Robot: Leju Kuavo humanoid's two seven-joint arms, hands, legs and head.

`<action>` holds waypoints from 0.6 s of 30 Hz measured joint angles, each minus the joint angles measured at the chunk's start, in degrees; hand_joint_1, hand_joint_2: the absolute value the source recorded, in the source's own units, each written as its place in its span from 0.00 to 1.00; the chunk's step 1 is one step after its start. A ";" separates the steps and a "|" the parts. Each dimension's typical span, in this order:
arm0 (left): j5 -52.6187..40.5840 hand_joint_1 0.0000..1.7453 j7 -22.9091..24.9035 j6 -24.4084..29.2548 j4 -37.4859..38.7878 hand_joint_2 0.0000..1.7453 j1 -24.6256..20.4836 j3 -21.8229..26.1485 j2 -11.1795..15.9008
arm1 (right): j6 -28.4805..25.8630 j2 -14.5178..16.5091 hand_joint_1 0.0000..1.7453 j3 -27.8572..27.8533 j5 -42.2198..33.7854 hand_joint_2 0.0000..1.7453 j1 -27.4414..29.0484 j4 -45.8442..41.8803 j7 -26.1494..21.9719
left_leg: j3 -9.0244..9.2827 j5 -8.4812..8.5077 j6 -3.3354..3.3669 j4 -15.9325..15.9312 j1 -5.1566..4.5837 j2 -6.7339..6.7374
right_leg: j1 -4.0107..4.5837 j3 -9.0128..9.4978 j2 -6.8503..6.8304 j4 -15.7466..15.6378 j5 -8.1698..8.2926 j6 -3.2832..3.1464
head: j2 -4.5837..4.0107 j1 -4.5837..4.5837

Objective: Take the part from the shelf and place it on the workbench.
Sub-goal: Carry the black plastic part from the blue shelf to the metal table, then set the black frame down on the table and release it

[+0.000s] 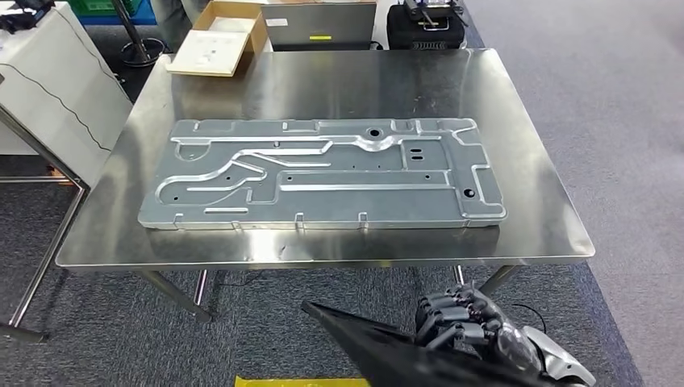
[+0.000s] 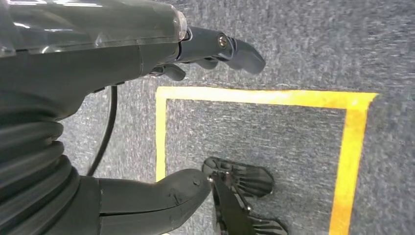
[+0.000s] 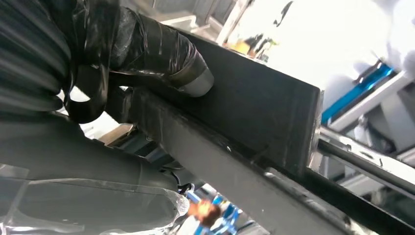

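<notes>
Black part [image 1: 379, 343] in your right hand [image 1: 472, 322], short of the workbench [image 1: 532, 145].
Fingers clasp it; placing remains. Your left hand [image 2: 122, 54] hangs spread, holding nothing.

One steel worktop [image 1: 532, 201] carries one large stamped metal panel [image 1: 323, 173]. One dark flat part [image 1: 379, 351] sits in one right hand [image 1: 468, 322]; one left hand [image 2: 147, 122] hangs over one yellow taped square [image 2: 352, 147]. Behind: one cardboard box [image 1: 218, 36], one black case [image 1: 423, 28].
</notes>
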 joint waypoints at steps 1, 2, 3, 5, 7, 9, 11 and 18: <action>-0.41 0.00 -0.15 -0.26 0.00 1.00 -0.05 0.01 0.04 | -0.62 -0.67 0.99 -0.89 -2.45 1.00 -1.74 0.45 1.96 | -1.51 -1.56 -0.21 3.15 0.11 0.07 | -0.12 0.15 -0.02 -0.13 -0.04 -0.18 | 0.00 -0.01; -0.92 0.00 -0.26 -0.58 0.00 1.00 -0.14 0.01 0.10 | -0.85 -1.66 0.99 -2.52 -5.27 1.00 -4.16 1.54 4.36 | -3.74 -3.30 -0.40 7.26 0.19 0.10 | -0.14 0.20 0.02 -0.15 -0.11 -0.34 | 0.00 -0.01; -1.42 0.00 -0.33 -0.88 0.00 1.00 -0.27 0.01 0.17 | -0.71 -2.78 0.99 -4.76 -7.56 1.00 -6.88 3.22 6.86 | -6.23 -4.70 -0.56 11.40 0.31 0.10 | -0.14 0.23 0.06 -0.13 -0.16 -0.38 | 0.00 -0.02; -2.27 0.00 -0.35 -1.39 0.00 1.00 -0.50 0.00 0.30 | 0.20 -4.66 0.99 -10.36 -8.12 1.00 -11.91 8.25 10.52 | -9.40 -4.46 -0.76 15.28 0.55 0.11 | -0.18 0.43 0.05 -0.06 -0.35 -0.24 | 0.00 -0.01; -2.77 0.00 -0.35 -1.63 0.00 1.00 -0.58 -0.01 0.40 | 1.04 -5.73 0.99 -14.88 -5.49 1.00 -15.35 13.24 11.60 | -8.20 0.22 -0.85 10.11 0.78 0.16 | -0.31 0.92 -0.07 0.07 -0.71 0.19 | 0.00 -0.01; -3.03 0.00 -0.35 -1.71 0.00 1.00 -0.60 -0.02 0.47 | 1.47 -6.20 0.99 -17.71 -3.94 1.00 -17.36 16.49 11.50 | -5.29 4.48 -0.70 2.23 0.75 0.21 | -0.37 1.25 -0.22 0.20 -1.08 0.79 | 0.00 -0.01; -3.21 0.00 -0.35 -1.72 0.00 1.00 -0.67 -0.02 0.48 | 1.48 -6.29 0.99 -19.33 -3.28 1.00 -18.38 18.18 11.40 | -4.15 5.54 -0.26 -0.99 0.51 0.18 | -0.25 1.18 -0.30 0.17 -1.14 1.32 | 0.00 -0.01; -3.87 0.00 -0.39 -1.79 0.00 1.00 -0.79 -0.11 0.48 | -2.58 -7.29 0.99 -21.21 4.31 1.00 -20.95 22.20 13.88 | -3.83 5.81 1.60 -1.88 0.44 0.17 | -0.57 -1.73 -0.28 6.15 -4.43 2.57 | 0.00 0.01</action>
